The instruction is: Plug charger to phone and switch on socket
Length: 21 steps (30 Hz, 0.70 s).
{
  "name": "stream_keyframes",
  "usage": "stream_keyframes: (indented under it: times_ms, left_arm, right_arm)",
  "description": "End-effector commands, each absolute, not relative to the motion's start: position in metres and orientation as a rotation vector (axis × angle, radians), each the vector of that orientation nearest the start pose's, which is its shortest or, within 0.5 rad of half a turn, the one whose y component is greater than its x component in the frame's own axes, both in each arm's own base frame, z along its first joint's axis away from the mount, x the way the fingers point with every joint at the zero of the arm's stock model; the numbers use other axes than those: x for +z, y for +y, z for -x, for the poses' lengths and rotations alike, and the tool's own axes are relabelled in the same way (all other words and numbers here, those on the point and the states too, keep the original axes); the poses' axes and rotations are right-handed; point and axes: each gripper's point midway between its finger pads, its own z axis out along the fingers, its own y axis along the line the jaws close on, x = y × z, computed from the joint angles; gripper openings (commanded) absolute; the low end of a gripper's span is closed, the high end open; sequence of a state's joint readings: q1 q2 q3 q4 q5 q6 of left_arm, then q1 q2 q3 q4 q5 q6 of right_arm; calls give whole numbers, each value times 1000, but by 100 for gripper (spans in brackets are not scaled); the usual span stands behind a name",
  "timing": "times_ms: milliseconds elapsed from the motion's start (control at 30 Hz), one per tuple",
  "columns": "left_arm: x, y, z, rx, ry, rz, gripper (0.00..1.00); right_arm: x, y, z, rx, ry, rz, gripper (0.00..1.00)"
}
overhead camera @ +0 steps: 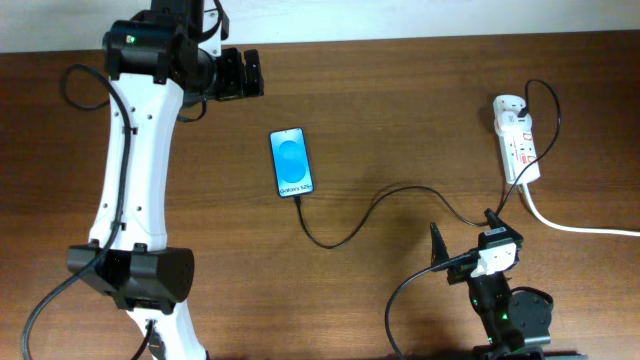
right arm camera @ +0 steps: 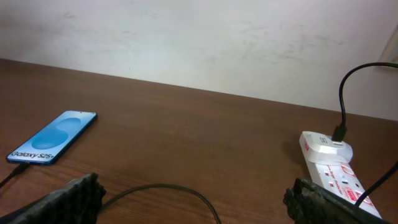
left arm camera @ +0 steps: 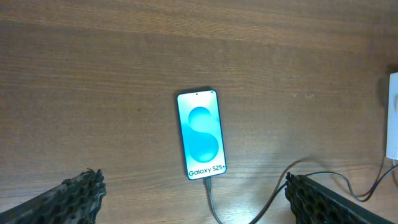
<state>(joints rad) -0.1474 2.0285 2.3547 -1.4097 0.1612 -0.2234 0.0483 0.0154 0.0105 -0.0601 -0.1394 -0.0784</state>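
Your left arm (overhead camera: 135, 160) looms closest under the overhead camera, long and white, hiding a strip of tabletop (overhead camera: 400, 100) down the left side. Its left claw (overhead camera: 243, 73) hangs with fingers wide apart, empty, looking down on the phone (overhead camera: 291, 162), which lies flat mid-tabletop with its blue screen up. At the near right, your right claw (overhead camera: 463, 240) is spread apart too, gripping nothing. The socket (overhead camera: 518, 140) lies far right, well apart from the phone, and its white cord (overhead camera: 580, 228) runs off frame. The charger (left arm camera: 209, 186) meets the phone's lower end, but you can't make out the tip, nor how the red switches are set.
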Motion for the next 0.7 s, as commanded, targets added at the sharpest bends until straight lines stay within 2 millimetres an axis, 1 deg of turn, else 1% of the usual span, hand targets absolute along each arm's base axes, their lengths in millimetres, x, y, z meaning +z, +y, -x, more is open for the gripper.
stream_keyframes:
  times_ms: [0,467,567,667]
  left_arm:
    - [284,-94,-452,-344,2638,35,99]
    - [284,-94,-452,-342,2638,35,99]
    - [284,-87,-449,-291,2644,48,99]
    - [281,-86,-443,-284,2663,51,99]
  right_arm:
    - [159,36,-243,99,1622,206,98]
    - [159,36,-243,99,1622,206,98]
    - [159,36,-243,99,1622,206,98]
    - [159,36,-243,99,1622,206,98]
